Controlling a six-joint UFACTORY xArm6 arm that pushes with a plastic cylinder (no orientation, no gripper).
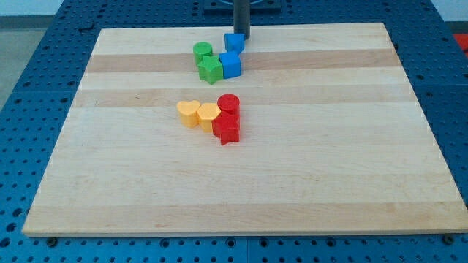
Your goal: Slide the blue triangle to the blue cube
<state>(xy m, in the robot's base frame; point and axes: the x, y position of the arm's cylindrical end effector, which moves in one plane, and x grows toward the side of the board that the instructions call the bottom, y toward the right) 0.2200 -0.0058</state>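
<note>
Nearly done: on the tabletop, the blue cube is sitting far-centre, the blue triangle is resting just behind it, seemingly touching, and my tip is pressing the triangle's far right; no end effector jaws exist.

The blue triangle lies at the far side of the board, a little left of its middle. It is a small solid blue block resting flat, its shape hard to make out from here. The blue cube sits just nearer than it and touching or almost touching, a shade to the left. The cube is the same solid blue, stands flat on the wood, and is turned slightly askew to the board's edges.
</note>
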